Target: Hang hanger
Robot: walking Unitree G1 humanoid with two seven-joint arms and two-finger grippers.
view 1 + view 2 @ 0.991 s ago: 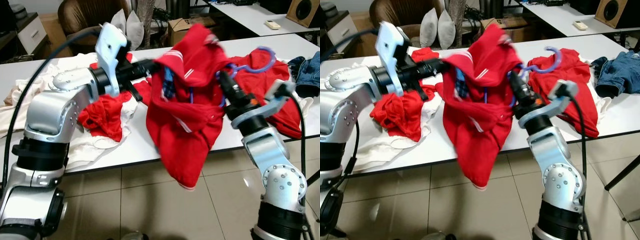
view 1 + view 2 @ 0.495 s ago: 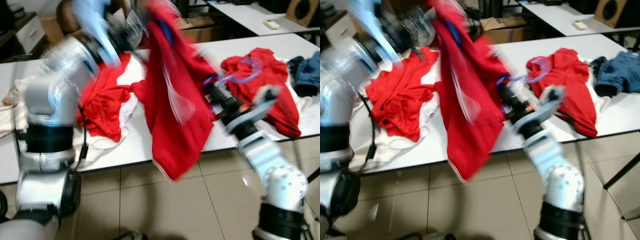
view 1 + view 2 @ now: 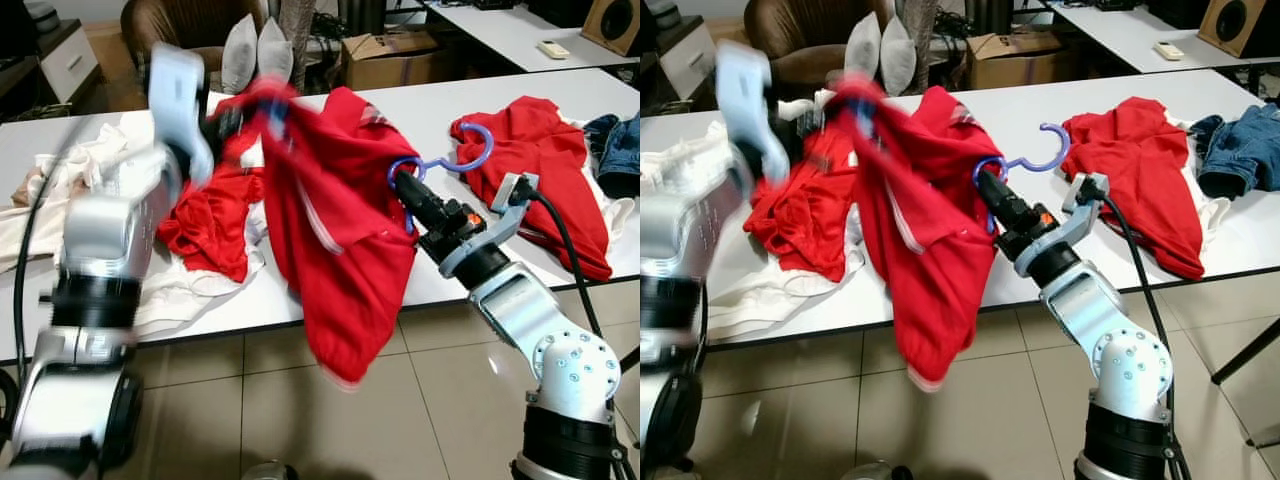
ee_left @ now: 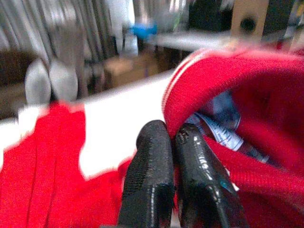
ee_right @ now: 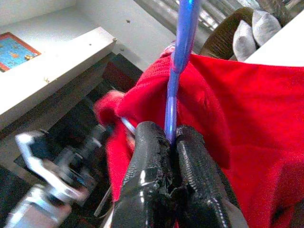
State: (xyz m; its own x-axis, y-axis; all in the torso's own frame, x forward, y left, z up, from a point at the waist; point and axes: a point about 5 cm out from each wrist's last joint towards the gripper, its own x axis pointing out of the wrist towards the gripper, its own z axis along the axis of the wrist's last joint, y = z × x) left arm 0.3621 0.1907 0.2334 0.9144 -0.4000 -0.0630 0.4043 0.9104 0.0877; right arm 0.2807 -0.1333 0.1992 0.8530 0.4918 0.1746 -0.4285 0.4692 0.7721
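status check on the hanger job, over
Right gripper shut on blue hanger. Left gripper shut on red shirt collar. Shirt draped over hanger, held above table. Nothing blocking.

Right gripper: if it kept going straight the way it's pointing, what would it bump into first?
Probably the red shirt. The right gripper, shut on the blue hanger, points up and toward the robot's left, with the shirt draped right at its tips. Depth beyond is unclear.

We see bare white table at upper centre, red shirt blocking mid-frame, red clothes pile crowding left, open floor below.
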